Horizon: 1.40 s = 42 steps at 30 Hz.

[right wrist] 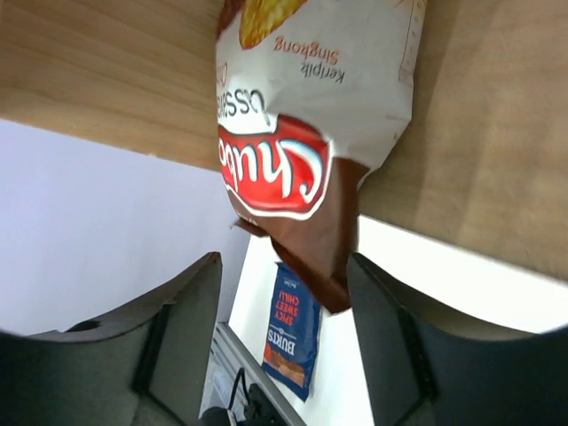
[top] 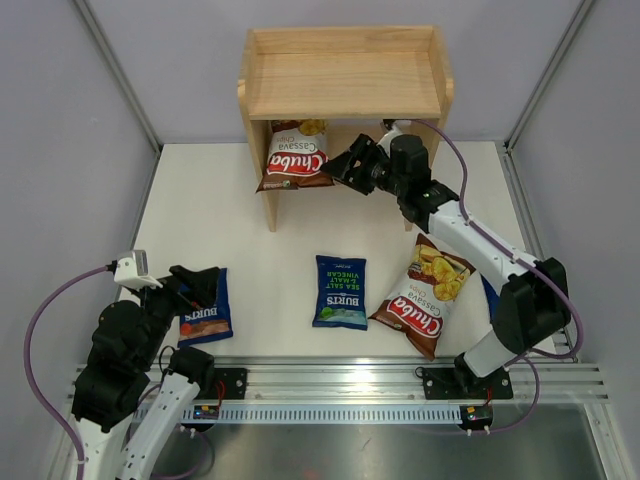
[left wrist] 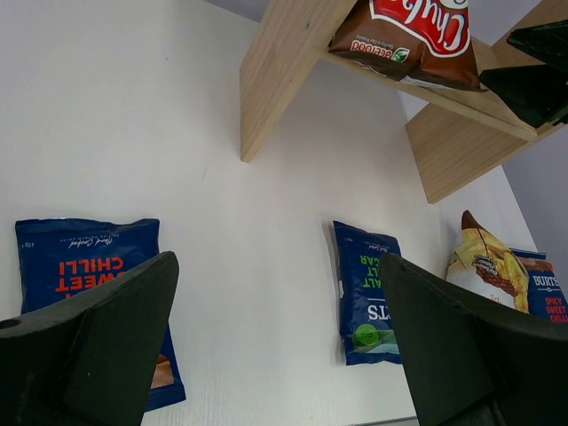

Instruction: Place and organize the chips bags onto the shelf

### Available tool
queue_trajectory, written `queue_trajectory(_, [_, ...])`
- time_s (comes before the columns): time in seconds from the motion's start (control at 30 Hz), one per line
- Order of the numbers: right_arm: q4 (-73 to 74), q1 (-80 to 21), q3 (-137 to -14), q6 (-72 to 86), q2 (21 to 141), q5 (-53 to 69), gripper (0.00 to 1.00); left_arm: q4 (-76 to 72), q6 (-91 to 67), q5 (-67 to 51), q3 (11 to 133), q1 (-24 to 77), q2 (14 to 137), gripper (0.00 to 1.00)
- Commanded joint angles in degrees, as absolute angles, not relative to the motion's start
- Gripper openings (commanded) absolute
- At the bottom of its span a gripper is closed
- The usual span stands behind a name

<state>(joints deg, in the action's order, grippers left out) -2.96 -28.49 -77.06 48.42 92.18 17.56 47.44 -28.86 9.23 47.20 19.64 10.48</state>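
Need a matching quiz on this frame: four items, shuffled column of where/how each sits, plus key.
Column 1
1. Sweet Chilli Burts bag
2. Sea Salt Burts bag
3. right hand
4. left hand

Column 2
A. flat at the centre of the table
B. open, facing the Chuba bag on the lower tier of the shelf
C. open, above a blue bag
D. flat, table's left side

Pairs: 1-D, 2-A, 3-B, 4-C
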Motion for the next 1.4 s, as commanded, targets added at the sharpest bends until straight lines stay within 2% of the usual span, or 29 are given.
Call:
queue_trajectory(0.0, [-1.06,-28.13,-75.68,46.06,86.32,15.56,0.68,44.65,-27.86,7.91,46.76,19.78,10.81,0.99])
queue_trajectory(0.2, [4.47,-28.04,-67.95,41.49,76.57,14.15,0.76,44.56,-27.77,7.65,46.93,19.78,11.69,0.99])
queue_trajectory(0.37, [16.83,-28.04,-63.11,33.41,65.86,5.03,0.86,44.56,-27.69,7.12,46.85,19.78,12.30,0.99])
queue_trajectory(0.47, [24.05,-26.29,-61.70,31.20,62.33,0.53,0.88,44.47,-27.60,6.94,46.85,19.78,12.30,0.99])
queue_trajectory(0.6, [28.56,-21.90,-56.80,31.90,58.72,-2.71,0.99,44.38,-27.51,6.42,46.76,19.78,12.39,0.99])
queue_trajectory(0.97, [31.29,-8.54,-45.36,37.08,52.39,-15.29,0.99,44.03,-26.98,4.66,46.58,19.78,11.43,0.99])
queue_trajectory(1.37, [23.57,9.83,-31.21,47.02,47.46,-5.20,1.00,43.33,-26.28,3.08,46.41,19.78,9.05,0.99])
